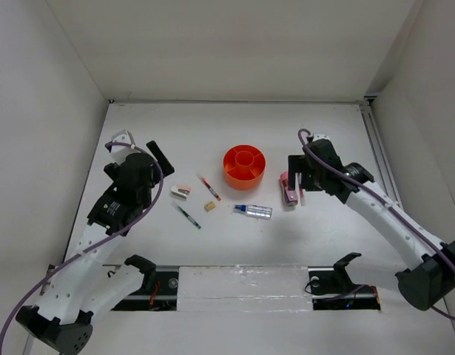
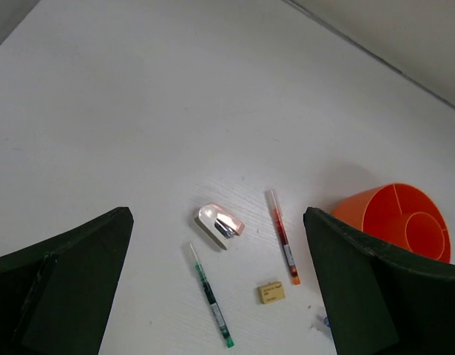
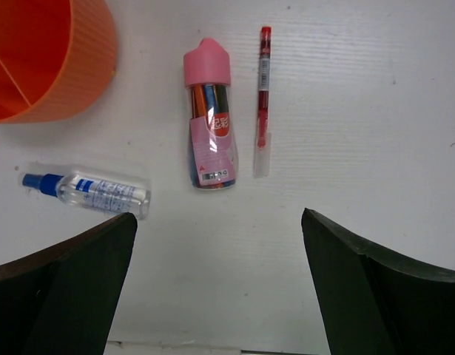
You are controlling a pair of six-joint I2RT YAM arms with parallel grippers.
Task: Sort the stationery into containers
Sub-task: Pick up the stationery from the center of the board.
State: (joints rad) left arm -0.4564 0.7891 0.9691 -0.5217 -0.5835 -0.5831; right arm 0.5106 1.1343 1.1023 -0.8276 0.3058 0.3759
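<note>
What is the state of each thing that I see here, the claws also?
Orange organizer, upright, empty.
Stapler, closed.
Green pen, lying flat.
Red pen by stapler, lying flat.
Spray bottle, capped, on its side.
Pink tube, capped, on its side.
Second red pen, lying flat.
Left claw, open, empty.
Right claw, open, empty.

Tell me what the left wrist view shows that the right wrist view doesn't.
Left wrist only: small white-pink stapler, thin green pen, orange-tipped red pen, tiny tan cube. Right wrist only: pink-capped clear tube of pens, a second red pen beside it, and the whole clear blue-capped bottle. Both: the round orange plastic organizer, its dividers clear from the left wrist, mostly outer wall from the right.
</note>
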